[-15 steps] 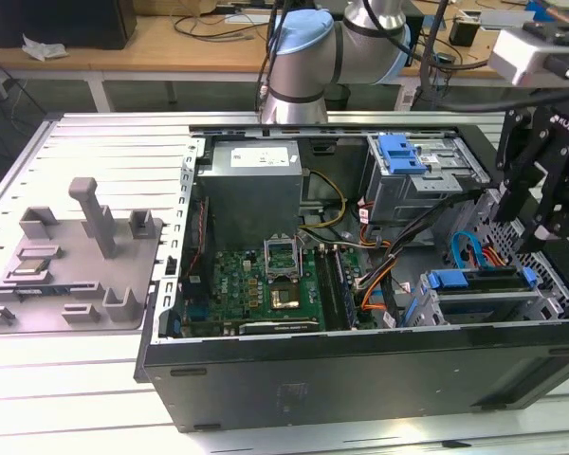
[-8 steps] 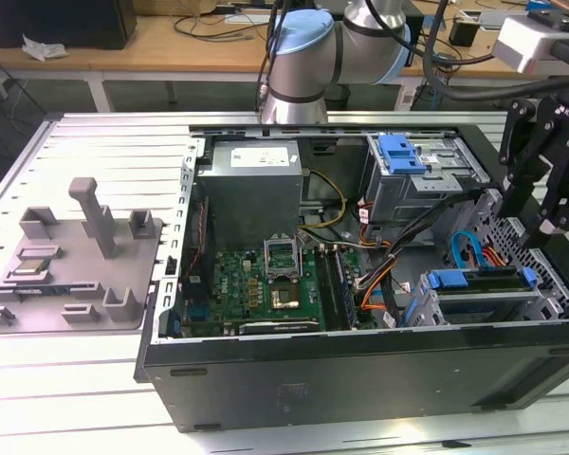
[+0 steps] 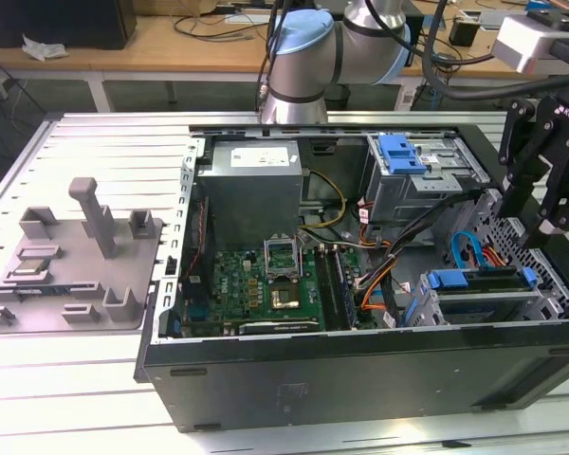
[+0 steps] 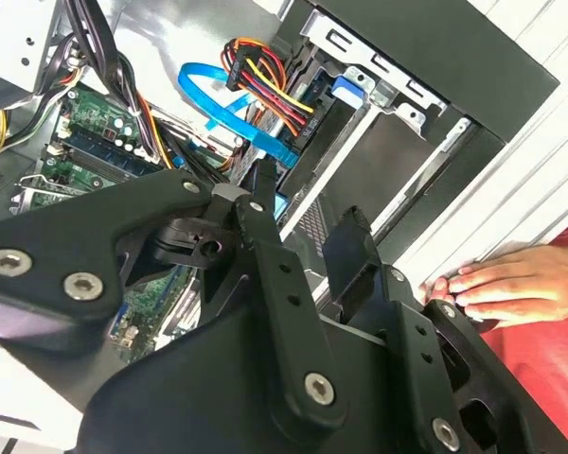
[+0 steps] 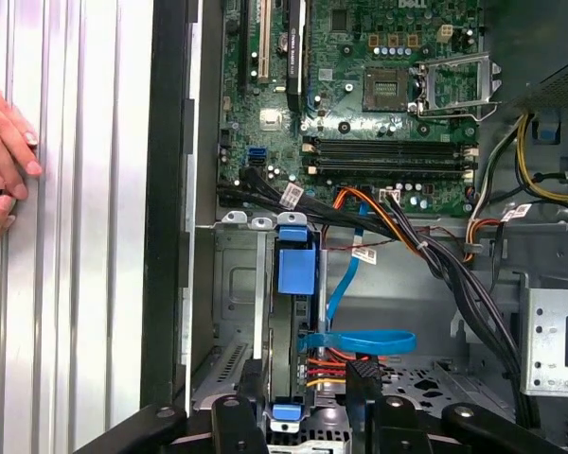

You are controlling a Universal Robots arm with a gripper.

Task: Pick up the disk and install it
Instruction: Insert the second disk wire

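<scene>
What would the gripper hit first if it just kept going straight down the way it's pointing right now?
Most likely the disk, standing on edge in the drive cage. In the first wrist view the open gripper straddles its blue carrier rail, fingers on either side. The blue cable lies close beside; depth is unclear.

Even bright overhead light in the exterior view, soft shadows inside the computer case (image 3: 360, 370). Pale slatted table (image 3: 85, 379) is near washed out at lower left. In the second wrist view the gripper (image 4: 308, 241) is close and soft-focus. Board detail in the first wrist view is crisp; mild glare on the slats at left.
</scene>
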